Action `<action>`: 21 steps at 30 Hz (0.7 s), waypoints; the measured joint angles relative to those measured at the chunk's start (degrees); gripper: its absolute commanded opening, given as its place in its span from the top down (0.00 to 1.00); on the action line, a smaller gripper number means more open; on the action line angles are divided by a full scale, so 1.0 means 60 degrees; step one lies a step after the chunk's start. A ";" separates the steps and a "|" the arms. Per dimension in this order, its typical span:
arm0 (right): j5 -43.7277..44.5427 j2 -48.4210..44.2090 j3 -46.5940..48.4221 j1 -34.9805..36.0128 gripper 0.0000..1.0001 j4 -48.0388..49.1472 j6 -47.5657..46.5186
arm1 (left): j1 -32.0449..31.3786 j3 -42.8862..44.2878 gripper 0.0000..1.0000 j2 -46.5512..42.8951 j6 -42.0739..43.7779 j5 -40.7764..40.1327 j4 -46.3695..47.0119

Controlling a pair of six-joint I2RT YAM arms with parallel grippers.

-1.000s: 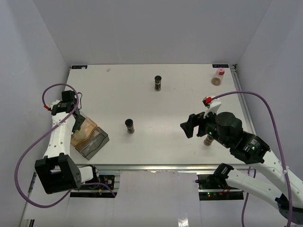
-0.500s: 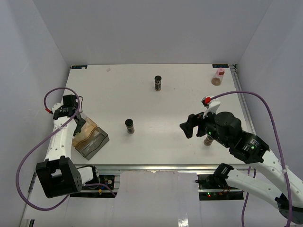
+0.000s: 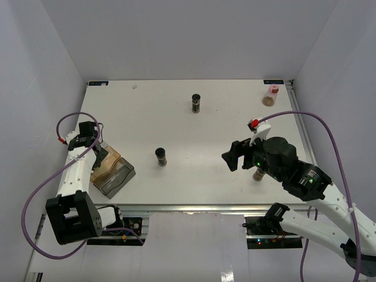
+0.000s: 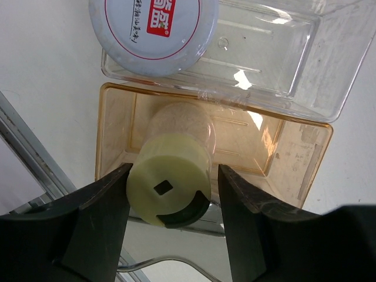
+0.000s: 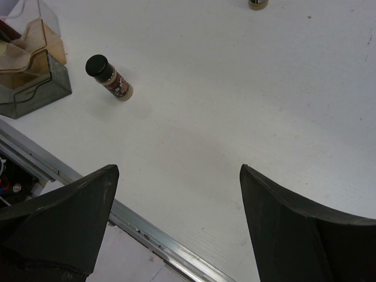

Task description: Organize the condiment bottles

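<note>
Sitting within left gripper (image 4: 174,176): cream-capped jar (image 4: 169,192)

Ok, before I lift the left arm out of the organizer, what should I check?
1. Cream-capped jar seated in the amber compartment: ok.
2. Left gripper let go of it: ok; its fingers sit close on both sides of the cap.
3. White-lidded jar in the next compartment apart from the fingers: ok.
4. Right gripper open and empty: ok.
5. Black-capped jar upright, nothing around it: ok.
</note>
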 measured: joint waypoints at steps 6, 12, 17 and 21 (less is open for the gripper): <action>-0.0043 0.0064 -0.0022 0.0000 0.10 0.0014 0.0008 | 0.0008 -0.0032 0.03 -0.0072 0.0079 0.0009 0.0050; -0.0165 0.0165 -0.0089 0.0000 0.10 0.0014 0.0040 | 0.0008 0.0377 0.02 -0.0287 0.0182 0.0012 -0.0276; -0.0245 0.0340 -0.0089 0.0000 0.10 0.0023 0.0043 | 0.0006 0.1564 0.02 -0.0792 0.0425 -0.0021 -0.0625; -0.0160 0.0726 0.0046 0.0000 0.10 0.0010 0.0042 | 0.0013 0.2600 0.02 -0.1224 0.1185 0.0772 -0.0653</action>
